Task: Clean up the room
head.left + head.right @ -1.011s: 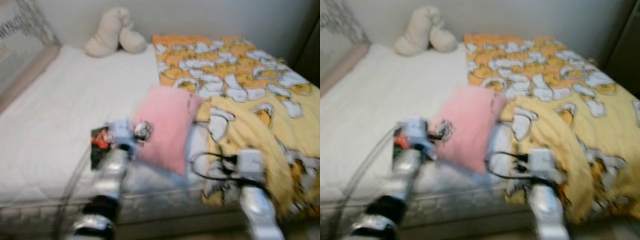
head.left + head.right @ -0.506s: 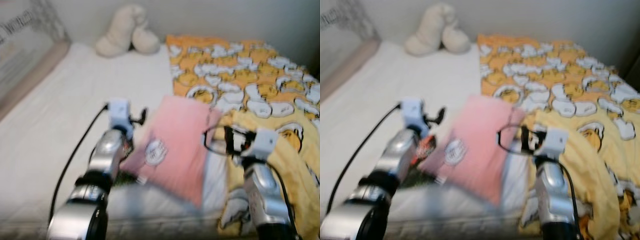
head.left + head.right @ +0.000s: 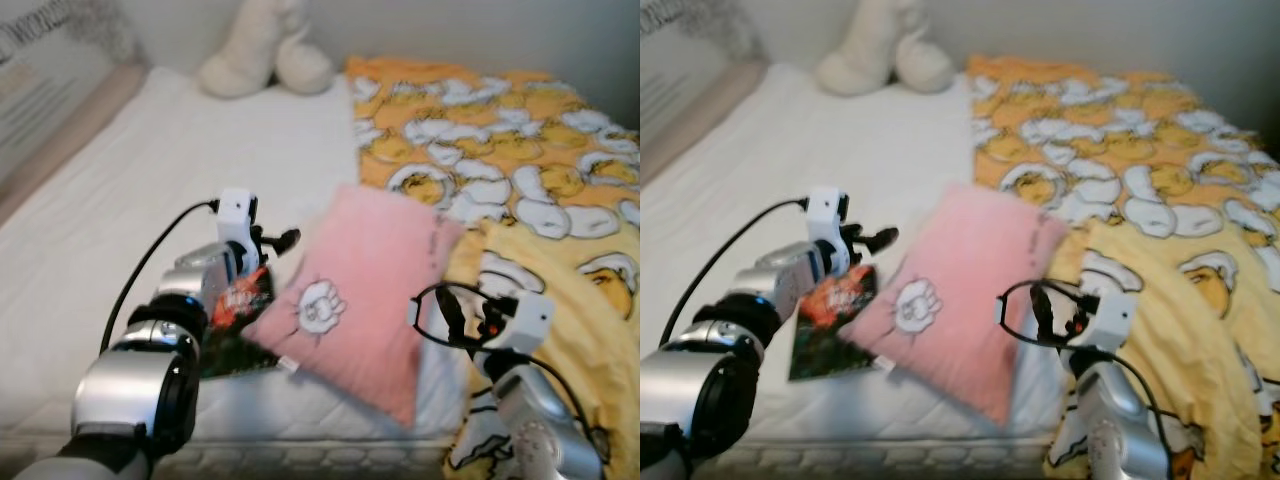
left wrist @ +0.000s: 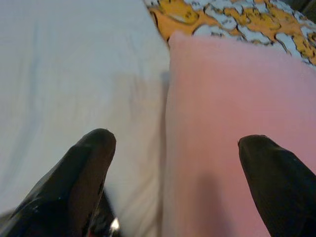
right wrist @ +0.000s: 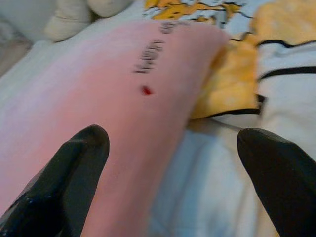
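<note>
A pink pillow [image 3: 365, 285] with a small white cartoon print lies slanted near the front edge of the white bed [image 3: 130, 200]. A dark book with red print lies flat with one edge tucked under the pillow's left corner. My left gripper [image 4: 175, 143] is open, one finger [image 4: 86, 168] over the sheet and the other over the pillow's left edge. My right gripper [image 5: 173, 136] is open too, its fingers [image 5: 74, 168] spread wide at the pillow's right side, just above it.
A cream plush toy [image 3: 265, 55] rests at the head of the bed by the wall. A yellow and orange cartoon blanket [image 3: 500, 130] covers the bed's right half and hangs over the front edge. A patterned panel [image 3: 50, 60] borders the left side.
The view has drawn closer to the bed. Both arms have come up from near the bed's front edge, so the grippers now flank the pink pillow.
</note>
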Robot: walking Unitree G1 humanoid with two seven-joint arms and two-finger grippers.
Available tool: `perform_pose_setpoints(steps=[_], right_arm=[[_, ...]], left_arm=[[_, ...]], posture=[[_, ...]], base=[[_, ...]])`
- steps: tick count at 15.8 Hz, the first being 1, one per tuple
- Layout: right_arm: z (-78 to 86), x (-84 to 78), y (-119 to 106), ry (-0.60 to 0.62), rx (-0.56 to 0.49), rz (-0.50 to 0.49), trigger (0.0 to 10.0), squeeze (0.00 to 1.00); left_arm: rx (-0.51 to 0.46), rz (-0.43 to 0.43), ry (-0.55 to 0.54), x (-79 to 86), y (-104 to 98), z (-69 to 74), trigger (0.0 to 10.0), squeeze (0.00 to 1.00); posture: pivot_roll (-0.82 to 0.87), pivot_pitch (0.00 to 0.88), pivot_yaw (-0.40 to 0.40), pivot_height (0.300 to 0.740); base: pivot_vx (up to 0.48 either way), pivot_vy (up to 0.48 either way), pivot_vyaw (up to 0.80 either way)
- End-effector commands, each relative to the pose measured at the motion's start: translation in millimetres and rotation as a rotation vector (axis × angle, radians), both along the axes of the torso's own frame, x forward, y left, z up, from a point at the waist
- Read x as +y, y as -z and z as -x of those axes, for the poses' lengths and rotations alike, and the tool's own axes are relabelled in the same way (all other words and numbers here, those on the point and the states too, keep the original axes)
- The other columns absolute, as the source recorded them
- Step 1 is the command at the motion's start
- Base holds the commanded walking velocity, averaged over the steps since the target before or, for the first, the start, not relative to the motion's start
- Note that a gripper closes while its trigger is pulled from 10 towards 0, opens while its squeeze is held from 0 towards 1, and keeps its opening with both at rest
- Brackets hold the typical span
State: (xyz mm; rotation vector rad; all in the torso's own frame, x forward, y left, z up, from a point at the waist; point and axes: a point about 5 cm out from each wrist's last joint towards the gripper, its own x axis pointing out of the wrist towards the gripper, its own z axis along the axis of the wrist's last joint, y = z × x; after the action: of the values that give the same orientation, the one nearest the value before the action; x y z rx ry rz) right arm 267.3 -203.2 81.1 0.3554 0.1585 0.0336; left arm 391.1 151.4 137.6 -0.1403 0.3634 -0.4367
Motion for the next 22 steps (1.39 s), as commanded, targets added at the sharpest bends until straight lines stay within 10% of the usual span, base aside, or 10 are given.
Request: perform_pose_setpoints(steps=[1,13,19,20,21,22], right_arm=[[5.4,-9.3,-11,0.009,-0.024,0.019,10.0,0.0],[0.3,15.1,13,-0.148,0.123,-0.113,10.0,0.0],[-20.7,60.8,41,-0.258,0.187,-0.072,10.0,0.0],[-24.5,66.3,46,-0.255,0.216,-0.074,1.0,0.0],[-25.7,67.1,47,-0.266,0.218,-0.052,0.0,0.0],[-26.6,66.5,48,-0.269,0.22,-0.038,0.0,0.0]], left_arm=[[-0.022,-0.022,0.055,4.1,-16,-4.3,10.0,0.0],[0.062,-0.054,0.461,-46.6,7,18.1,10.0,0.0],[0.196,-0.061,0.459,-89.0,69,53.3,10.0,0.0],[0.182,-0.03,0.43,-100.3,75,58.3,10.0,0.0],[0.173,-0.038,0.41,-101.5,76,58.3,0.0,0.0],[0.168,-0.066,0.385,-99.7,77,57.1,0.0,0.0]], posture=[[0.05,0.126,0.018,0.74],[0.05,0.13,0.021,0.74],[0.06,0.111,0.036,0.74],[0.05,0.101,0.04,0.74],[0.05,0.094,0.037,0.74],[0.05,0.092,0.036,0.74]], base=[[0.0,0.0,0.0],[0.0,0.0,0.0],[0.0,0.0,0.0],[0.0,0.0,0.0],[0.0,0.0,0.0],[0.0,0.0,0.0]])
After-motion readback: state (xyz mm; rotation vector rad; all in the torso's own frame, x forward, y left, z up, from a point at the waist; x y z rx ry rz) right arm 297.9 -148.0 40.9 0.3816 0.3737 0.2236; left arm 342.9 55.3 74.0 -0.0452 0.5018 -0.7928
